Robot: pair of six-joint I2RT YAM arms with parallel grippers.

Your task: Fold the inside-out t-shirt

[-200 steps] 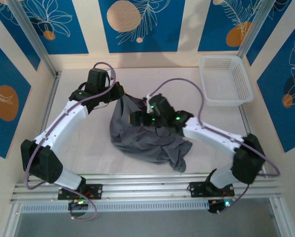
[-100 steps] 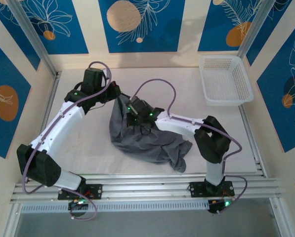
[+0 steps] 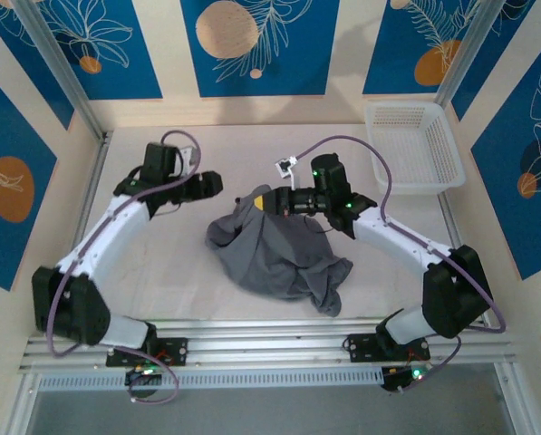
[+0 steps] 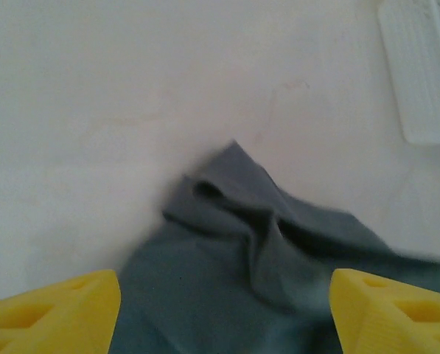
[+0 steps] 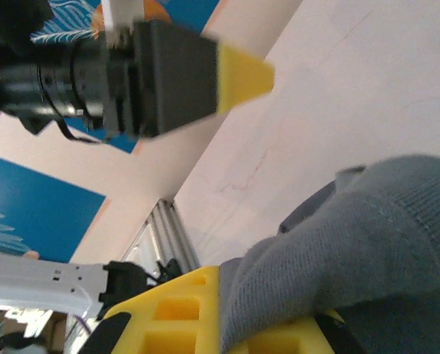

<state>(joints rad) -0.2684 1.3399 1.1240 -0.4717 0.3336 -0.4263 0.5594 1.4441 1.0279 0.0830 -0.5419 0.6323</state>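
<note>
Cloth bunched mid-tabletop (image 3: 170, 272) from above: the inside-out t-shirt (image 3: 284, 263), right jaws pinched on its twelve o'clock edge, left jaws spread wide just off it at ten o'clock. Left wrist: yellow fingertips (image 4: 54, 313) flank a free peak of shirt. Right wrist: fabric clamped between yellow fingers (image 5: 183, 310). Best to grab that peak, then draw both holds apart evenly.

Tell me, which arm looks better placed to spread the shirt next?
Right, probably: the right arm has its jaws shut on the t-shirt at its far edge, while the left arm has its jaws open and empty.
</note>
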